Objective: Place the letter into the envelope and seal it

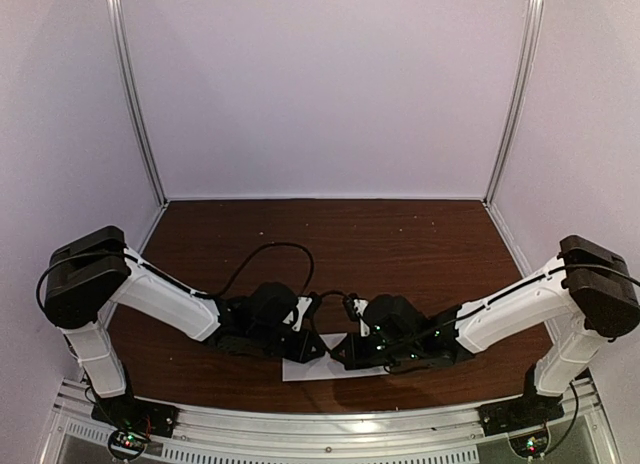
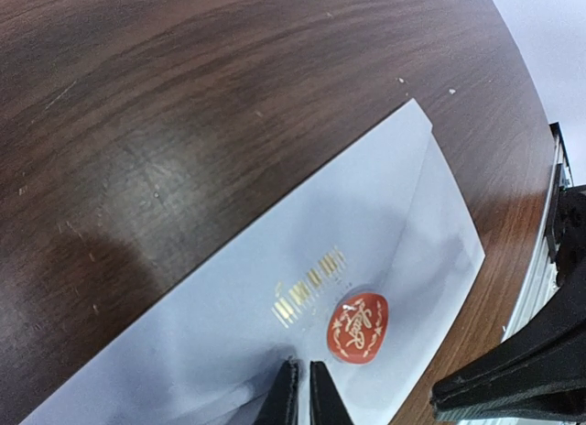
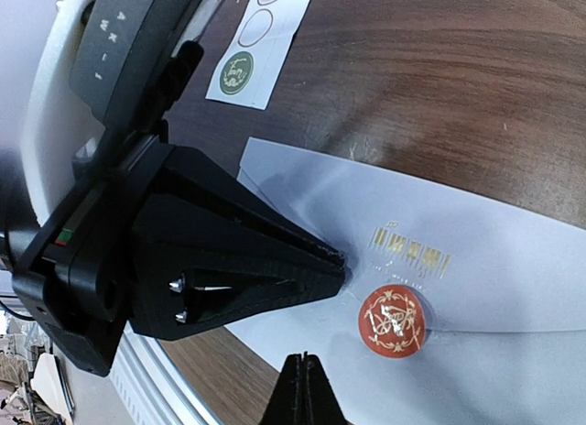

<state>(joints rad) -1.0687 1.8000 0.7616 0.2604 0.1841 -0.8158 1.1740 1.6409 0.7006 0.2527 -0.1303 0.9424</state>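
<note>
My left gripper (image 2: 302, 390) has its fingers drawn almost together, with only a thin pale slit between them and nothing that I can see in it. Its tip is down on the envelope (image 2: 229, 324), which spreads out ahead of the fingers and off to both sides. The right gripper (image 3: 303, 390) is fully closed and holds nothing. It points at the same envelope from the opposite side, so the two tips are near each other.

The envelope is pale grey-white and oblong, and it lies flat on the dark wood table (image 2: 183, 95). Faint diagonal seams run in from its corners. A round red seal (image 2: 357, 326) with a gold ornament sits on the paper just ahead of my left fingers and slightly to their right. In the right wrist view the seal is just ahead of those fingers, to the right. A short strip of gold print (image 2: 309, 286) lies just beyond the seal. Past the left gripper's body in the right wrist view, a white sticker card (image 3: 259, 40) with a green round sticker lies on the table, apart from the envelope.
</note>
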